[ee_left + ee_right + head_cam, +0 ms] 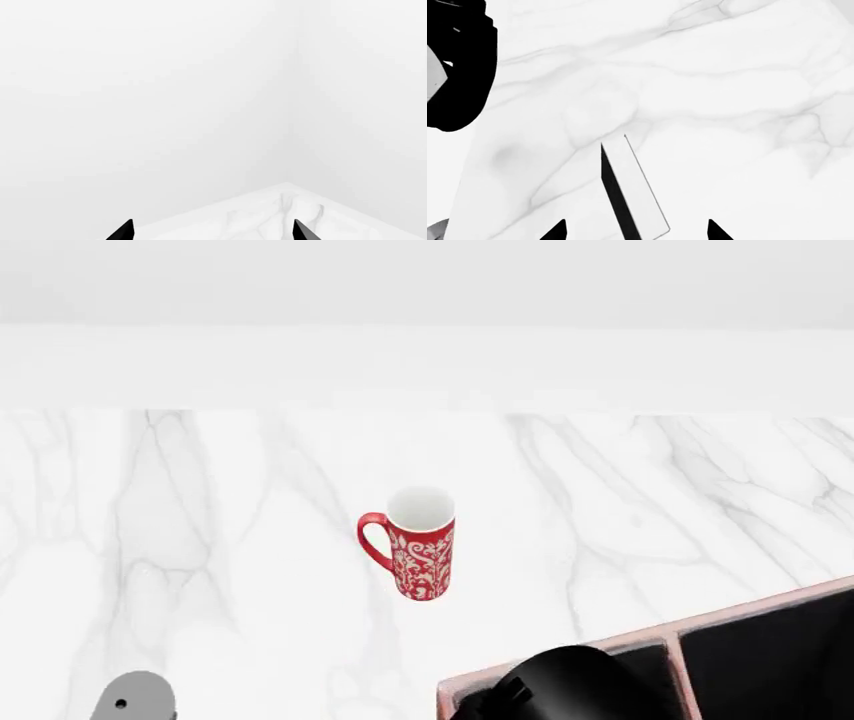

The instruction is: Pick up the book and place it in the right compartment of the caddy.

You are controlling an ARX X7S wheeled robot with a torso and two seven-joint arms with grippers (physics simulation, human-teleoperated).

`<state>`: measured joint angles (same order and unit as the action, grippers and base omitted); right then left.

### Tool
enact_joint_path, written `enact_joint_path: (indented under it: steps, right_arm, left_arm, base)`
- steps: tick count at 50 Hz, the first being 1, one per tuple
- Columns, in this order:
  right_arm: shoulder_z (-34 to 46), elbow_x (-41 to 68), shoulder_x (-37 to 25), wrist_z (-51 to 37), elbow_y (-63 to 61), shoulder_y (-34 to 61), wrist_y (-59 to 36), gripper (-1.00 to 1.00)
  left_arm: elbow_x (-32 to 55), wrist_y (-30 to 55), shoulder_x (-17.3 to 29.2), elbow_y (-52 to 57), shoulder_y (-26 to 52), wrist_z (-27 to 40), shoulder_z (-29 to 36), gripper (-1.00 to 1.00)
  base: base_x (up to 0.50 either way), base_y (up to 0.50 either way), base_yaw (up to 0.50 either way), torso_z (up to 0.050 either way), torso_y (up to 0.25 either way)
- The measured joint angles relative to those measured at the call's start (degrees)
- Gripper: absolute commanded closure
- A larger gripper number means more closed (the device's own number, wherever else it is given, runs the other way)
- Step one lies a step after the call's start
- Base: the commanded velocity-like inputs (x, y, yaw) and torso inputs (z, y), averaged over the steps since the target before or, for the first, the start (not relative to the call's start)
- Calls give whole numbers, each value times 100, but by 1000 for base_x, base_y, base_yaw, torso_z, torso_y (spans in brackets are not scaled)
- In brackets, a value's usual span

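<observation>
Book [634, 200] below right gripper [635, 231] tips, apparently ungripped.

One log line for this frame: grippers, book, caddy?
left gripper: open, empty | right gripper: open above book, no contact | book: outside caddy, over table | mug: upright

light: bright, even | shadows: faint | focus: sharp | whites near blown-out
</observation>
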<state>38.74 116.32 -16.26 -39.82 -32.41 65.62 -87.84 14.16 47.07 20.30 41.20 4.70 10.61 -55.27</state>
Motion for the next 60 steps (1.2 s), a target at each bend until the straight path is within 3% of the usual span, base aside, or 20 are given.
enact_joint_path:
  steps: [11,35,60]
  right_arm:
    - [148,-616,-80,597,-96,-75,-66,-100]
    - [1100,-4069,-350,3636,-49,-408,769,-100]
    - [2122,-5787,-339,5126,830,-660,2015,-100]
  left_arm:
    - [7,6,11,10,0,10,17,-100]
    - [-18,-59,-2,-36,-7,43,136,-100]
    - [-41,-173,-25,-101,-52,50,211,-100]
  base:
    - [0,0,0,0,0]
    - [0,0,0,0,0]
    - [0,0,0,0,0]
